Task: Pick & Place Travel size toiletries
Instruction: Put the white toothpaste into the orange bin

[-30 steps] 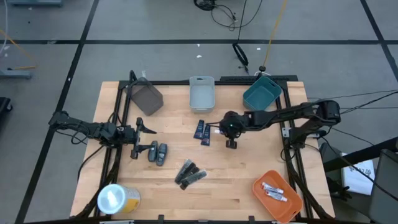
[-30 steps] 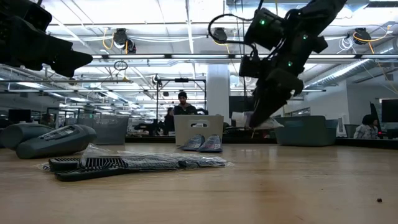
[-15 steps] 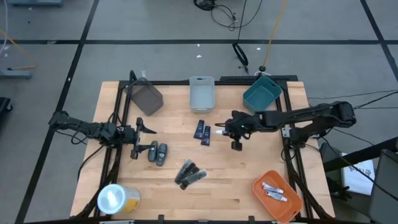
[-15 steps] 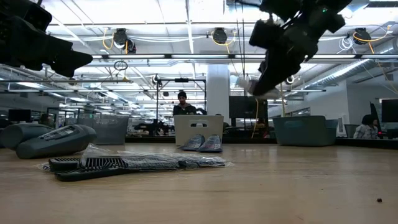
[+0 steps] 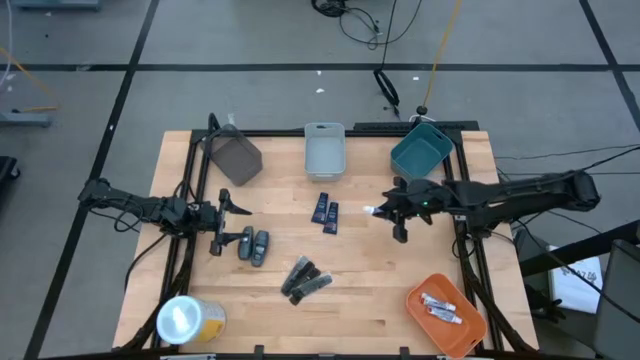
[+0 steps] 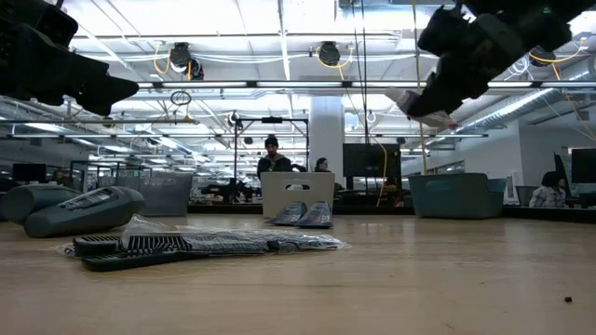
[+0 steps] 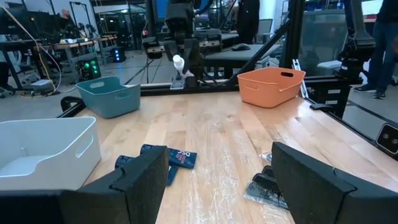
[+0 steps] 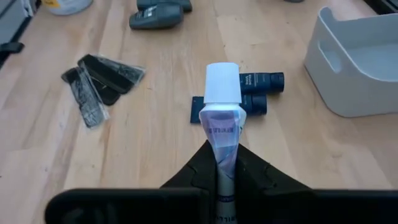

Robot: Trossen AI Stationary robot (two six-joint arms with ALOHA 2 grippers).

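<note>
Nearest, low on the tabletop (image 5: 380,300), black comb-like sticks (image 5: 306,279) lie in a loose pile in clear crinkly wrap, some showing fine teeth. Beside them toward the left arm, two dark grey oval pieces (image 5: 253,245) lie side by side, flat. Left hand (image 5: 222,222) hovers just by those ovals, fingers apart, holding nothing. Orange bin (image 5: 445,312) at the near right corner holds silvery-white tubes (image 5: 439,306). Mid-tabletop, two dark blue packets (image 5: 324,211) with white lettering lie flat, touching each other. Right hand (image 8: 219,163) is up in the air over the tabletop, right of the packets, fingers clamped on the crimped tail of a small tube (image 8: 221,112): white cap, silvery-white body, purple print near the shoulder, cap pointing away from the hand. Farther back along the rim: dark grey bin (image 5: 234,155), white bin (image 5: 324,150), teal bin (image 5: 421,151). Yellow roll (image 5: 188,320) with white top sits at the near left corner.
</note>
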